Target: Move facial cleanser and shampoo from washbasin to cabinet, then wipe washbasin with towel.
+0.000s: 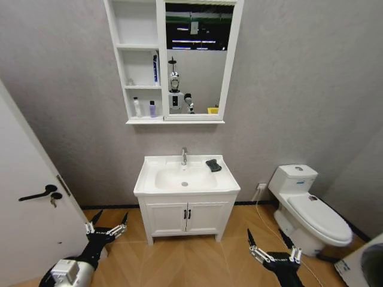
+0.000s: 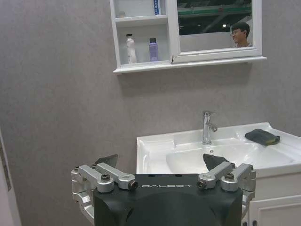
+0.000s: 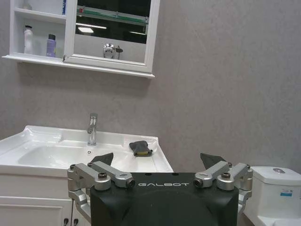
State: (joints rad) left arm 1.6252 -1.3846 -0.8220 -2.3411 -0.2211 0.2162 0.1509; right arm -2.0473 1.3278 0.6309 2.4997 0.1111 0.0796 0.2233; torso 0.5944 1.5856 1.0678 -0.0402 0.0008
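The white washbasin [image 1: 149,179] stands against the wall with a chrome tap [image 1: 184,156]. A dark folded towel [image 1: 213,165] lies on its top, to the right of the tap; it also shows as the towel [image 2: 261,136] and the towel [image 3: 140,148]. The wall cabinet [image 1: 141,46] hangs above. In its lowest compartment stand a white bottle [image 1: 137,107] and a purple bottle [image 1: 152,109]; I cannot tell which is facial cleanser or shampoo. My left gripper [image 1: 112,216] and right gripper [image 1: 266,236] hang low in front of the vanity, both open with nothing between their fingers.
The white two-door vanity [image 1: 187,218] carries the basin. A white toilet [image 1: 308,212] stands to the right, and a white door [image 1: 24,227] with a black handle [image 1: 39,193] is on the left. A blue tube [image 1: 155,69] stands in the cabinet's middle compartment. Wood floor lies between me and the vanity.
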